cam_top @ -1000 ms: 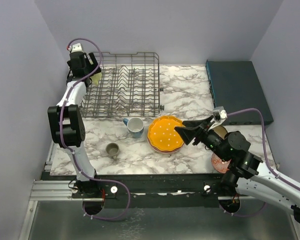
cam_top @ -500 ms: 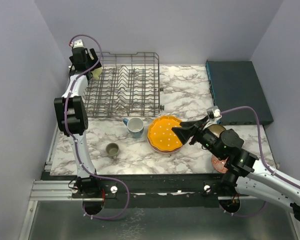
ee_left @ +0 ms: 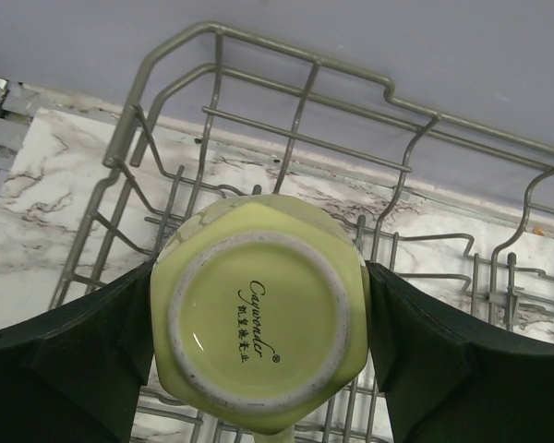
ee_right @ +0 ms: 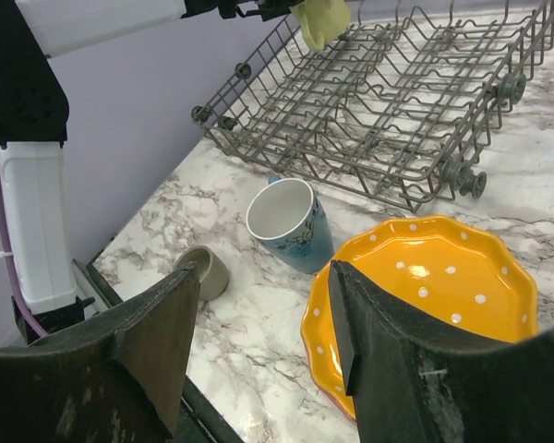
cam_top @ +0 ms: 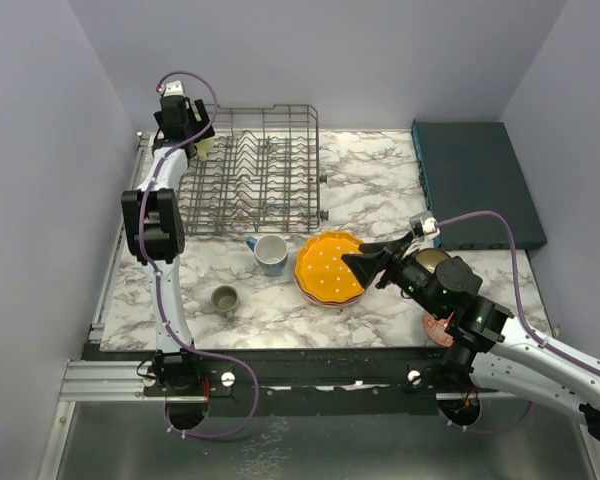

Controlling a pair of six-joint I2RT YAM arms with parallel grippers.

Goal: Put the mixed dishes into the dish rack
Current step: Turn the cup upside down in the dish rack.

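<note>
Clearly, the left pincer grips the yellow mug, base facing its camera.

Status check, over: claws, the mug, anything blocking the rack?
Left claw shut on yellow mug, over far-left corner of dish rack. Right claw open beside orange plate. Nothing seen blocking that corner.

Base of yellow mug: "Caywonder" ®, Chinese characters beneath.
</note>
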